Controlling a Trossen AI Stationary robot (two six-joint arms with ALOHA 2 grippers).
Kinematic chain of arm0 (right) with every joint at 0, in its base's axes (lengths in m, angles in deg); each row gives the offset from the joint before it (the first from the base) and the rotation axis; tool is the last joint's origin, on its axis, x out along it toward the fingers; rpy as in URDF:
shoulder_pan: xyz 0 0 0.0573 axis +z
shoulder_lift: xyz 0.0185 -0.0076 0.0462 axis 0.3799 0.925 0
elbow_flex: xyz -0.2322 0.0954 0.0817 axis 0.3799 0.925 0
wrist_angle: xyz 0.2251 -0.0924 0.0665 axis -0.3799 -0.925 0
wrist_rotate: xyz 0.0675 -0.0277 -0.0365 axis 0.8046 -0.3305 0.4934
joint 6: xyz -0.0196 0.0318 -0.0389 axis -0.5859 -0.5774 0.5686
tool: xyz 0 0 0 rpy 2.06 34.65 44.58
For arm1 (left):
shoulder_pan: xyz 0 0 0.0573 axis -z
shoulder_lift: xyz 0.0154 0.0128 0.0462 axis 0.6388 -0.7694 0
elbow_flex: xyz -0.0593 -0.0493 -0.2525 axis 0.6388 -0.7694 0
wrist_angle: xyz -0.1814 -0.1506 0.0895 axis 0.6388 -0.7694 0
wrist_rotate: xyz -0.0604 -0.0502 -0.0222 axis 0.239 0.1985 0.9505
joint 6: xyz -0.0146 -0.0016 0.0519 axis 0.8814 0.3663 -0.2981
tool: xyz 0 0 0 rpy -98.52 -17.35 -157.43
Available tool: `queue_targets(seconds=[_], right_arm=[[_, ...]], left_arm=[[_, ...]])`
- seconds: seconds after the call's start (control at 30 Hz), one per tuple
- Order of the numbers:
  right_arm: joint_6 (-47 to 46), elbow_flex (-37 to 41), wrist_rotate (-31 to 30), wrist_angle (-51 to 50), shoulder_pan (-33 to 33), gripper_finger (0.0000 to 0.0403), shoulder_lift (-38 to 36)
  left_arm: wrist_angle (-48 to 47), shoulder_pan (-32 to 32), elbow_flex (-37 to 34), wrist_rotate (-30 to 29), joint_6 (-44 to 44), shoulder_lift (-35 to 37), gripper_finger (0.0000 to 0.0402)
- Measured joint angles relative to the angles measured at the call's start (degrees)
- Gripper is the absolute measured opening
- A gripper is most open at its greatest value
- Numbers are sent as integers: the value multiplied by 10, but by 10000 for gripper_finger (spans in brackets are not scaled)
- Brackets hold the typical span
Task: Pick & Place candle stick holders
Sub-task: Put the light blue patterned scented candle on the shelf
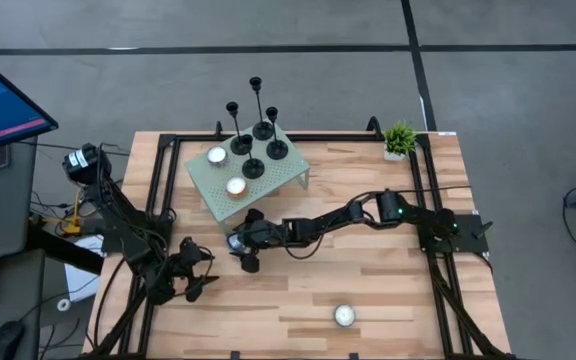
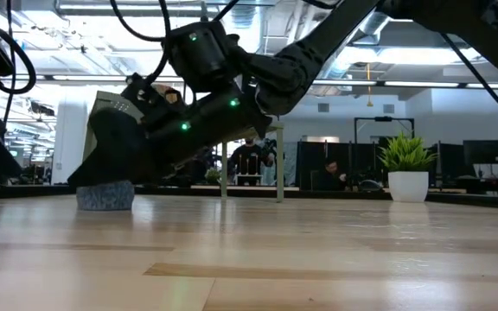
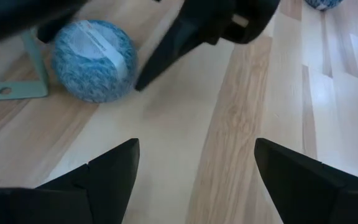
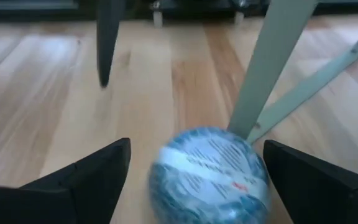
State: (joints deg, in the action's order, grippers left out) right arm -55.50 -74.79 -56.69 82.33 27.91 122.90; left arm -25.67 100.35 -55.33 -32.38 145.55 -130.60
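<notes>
**Right gripper at a blue candle beside the stand; holders wait on top**

The candle stick holders (image 1: 255, 130) stand upright on the pale green stand (image 1: 290, 172) at the far middle of the surface (image 1: 388, 290), four of them clustered with two tealights (image 1: 226, 170) at the stand's left. They look stiff, light and top-heavy on slim stems; a pinch low on the stem, just above the disc base, seems the safest hold, since the thin metal may slip or tip.

The right gripper (image 1: 240, 243) lies low just near of the stand, jaws spread around a blue speckled candle (image 4: 209, 175) at the stand's leg, not pinching it. The left gripper (image 1: 196, 275) waits at the near left, jaws spread, empty.

The low view hides the holders behind the arm. Another tealight (image 1: 344, 316) sits alone near the front edge.
</notes>
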Motion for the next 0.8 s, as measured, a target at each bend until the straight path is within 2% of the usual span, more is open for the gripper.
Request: queue_targets(seconds=[0.27,0.8], right_arm=[[-3,0,0,-21,-5,337,0],[-54,-1,-7,-14,13,303,22]], left_arm=[[0,0,0,-27,0,0,320],[7,0,0,-27,2,0,320]])
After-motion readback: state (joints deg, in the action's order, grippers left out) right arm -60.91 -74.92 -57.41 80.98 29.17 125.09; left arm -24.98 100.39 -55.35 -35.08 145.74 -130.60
